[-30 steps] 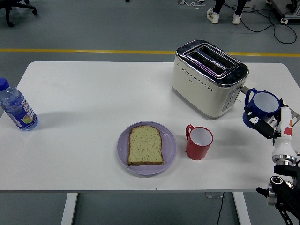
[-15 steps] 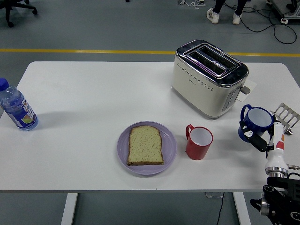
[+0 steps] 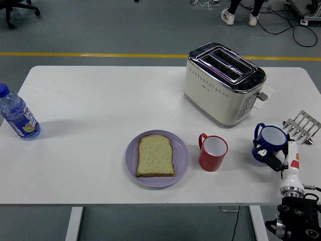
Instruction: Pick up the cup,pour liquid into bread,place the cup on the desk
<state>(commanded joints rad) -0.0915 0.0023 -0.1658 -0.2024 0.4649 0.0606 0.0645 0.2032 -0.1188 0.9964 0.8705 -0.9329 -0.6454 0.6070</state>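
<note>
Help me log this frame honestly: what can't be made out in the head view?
- Blue cup: whether it rests on the table or hangs just above; the right hand covers its near side.
- Cup contents: only white interiors show in it and the red cup.
- Toaster slots: too dark.
- Bottle label: too small.
- Left arm: out of view.

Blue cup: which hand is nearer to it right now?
Right. The right hand is at the blue cup, its fingers wrapped around the cup's near side by the table's right edge. The left hand isn't in view at all.
</note>
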